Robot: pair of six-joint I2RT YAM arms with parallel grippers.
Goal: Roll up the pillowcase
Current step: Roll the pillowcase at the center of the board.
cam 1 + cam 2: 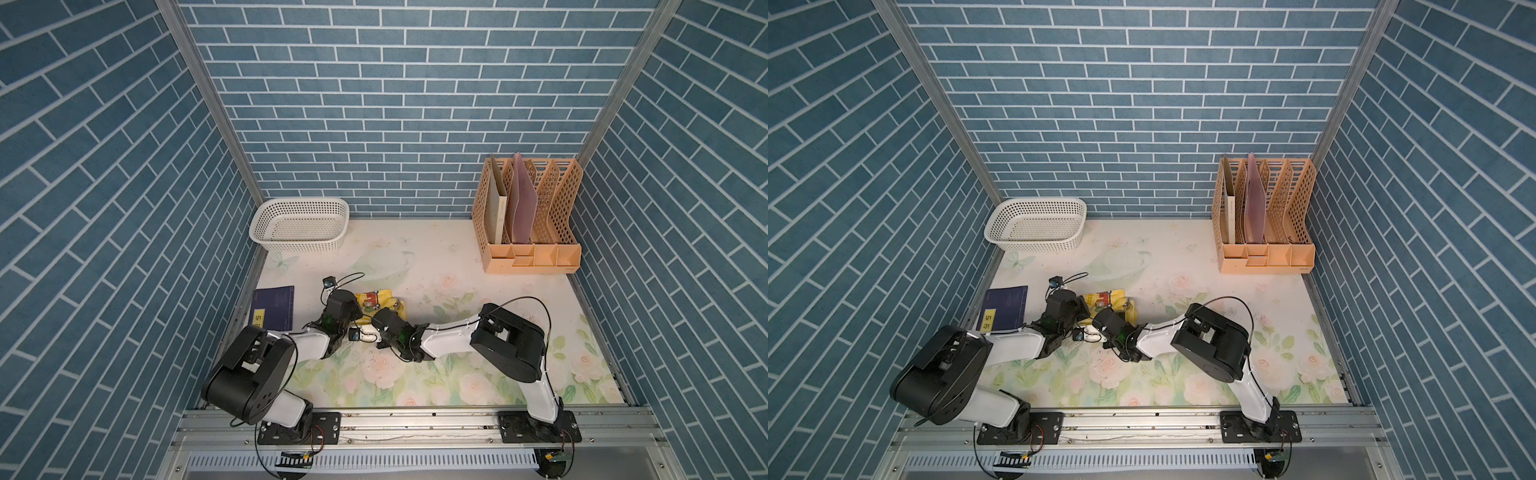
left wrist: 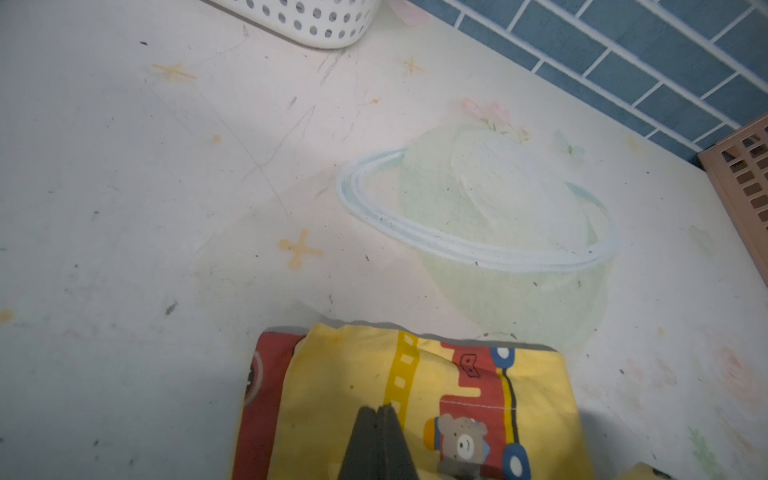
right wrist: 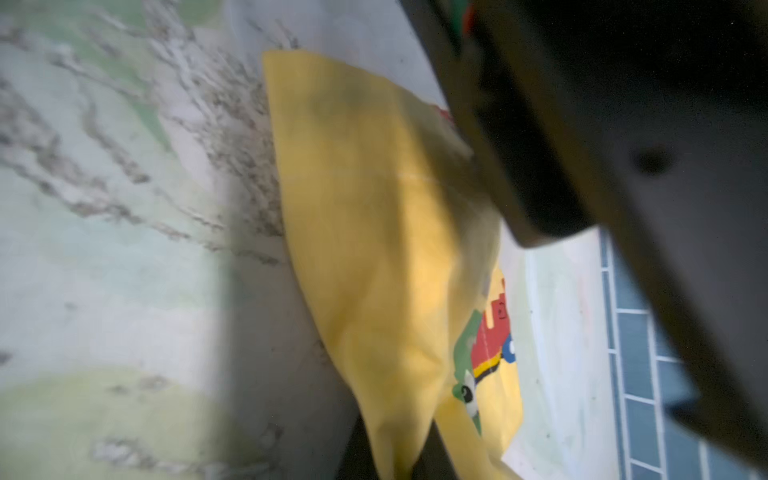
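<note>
Yellow pillowcase (image 1: 376, 301), bunched into a short bundle, lies beneath both tools. The right tool (image 3: 392, 463) pinches a raised flap; the left tool (image 2: 376, 432), fingers together, rests on the bundle. Best draw the flap taut and over evenly, with the bundle pinned to the surface (image 2: 166, 208).

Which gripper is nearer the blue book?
Left. The left gripper is at the pillowcase end nearer the blue book; the right gripper pinches its front edge, farther off.
</note>
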